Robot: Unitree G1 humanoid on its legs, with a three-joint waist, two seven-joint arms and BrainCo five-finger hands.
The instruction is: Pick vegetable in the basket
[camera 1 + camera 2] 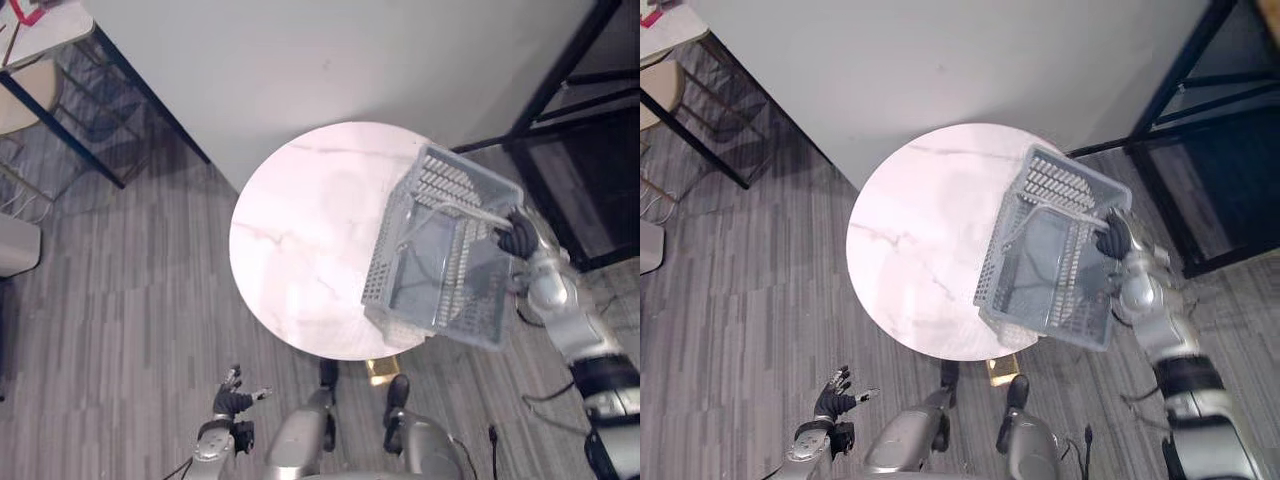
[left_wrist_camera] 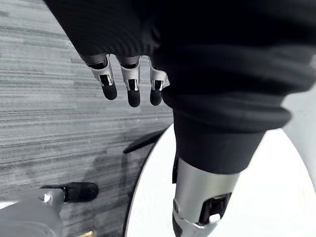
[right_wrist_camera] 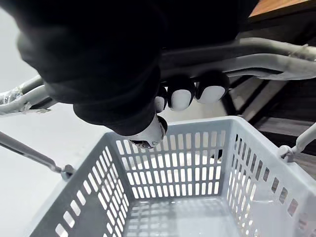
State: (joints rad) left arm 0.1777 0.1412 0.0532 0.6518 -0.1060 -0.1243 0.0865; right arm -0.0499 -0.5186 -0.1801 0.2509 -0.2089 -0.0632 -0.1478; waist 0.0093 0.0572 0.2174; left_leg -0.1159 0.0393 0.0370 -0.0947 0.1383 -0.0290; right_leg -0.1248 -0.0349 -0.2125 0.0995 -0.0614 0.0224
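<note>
surface (image 1: 300, 230): before the robot; wall panel (image 1: 350, 60) behind it
basket (image 1: 440, 250): tilted at the surface's right edge, seemingly lifted
right hand (image 1: 517, 237): on the basket's right; fingers (image 3: 180, 98) round its handle (image 3: 276, 66)
left hand (image 1: 235, 400): low, left of the surface, over the floor (image 1: 120, 330)

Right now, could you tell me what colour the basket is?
Light grey, with slotted walls; the basket shows best in the right wrist view.
</note>
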